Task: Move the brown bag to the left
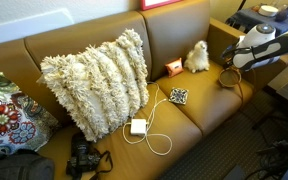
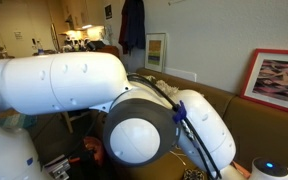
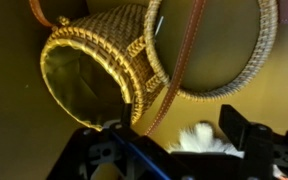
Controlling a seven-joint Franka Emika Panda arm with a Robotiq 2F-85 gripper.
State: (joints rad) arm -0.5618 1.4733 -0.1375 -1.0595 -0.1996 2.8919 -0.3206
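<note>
Sofa seat (image 1: pixel 202 108) bears the brown bag (image 3: pixel 94 70), hand (image 3: pixel 169 140) spread above.

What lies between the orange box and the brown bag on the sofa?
A white plush toy, between the box and the brown bag, in an exterior view.

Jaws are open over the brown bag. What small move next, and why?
Probably back the open gripper away from the bag, leaving it on the sofa. In the wrist view the brown bag lies beyond the open jaws, unheld, and the white plush toy, along with the bag's rim and strap, is what shows between them.
</note>
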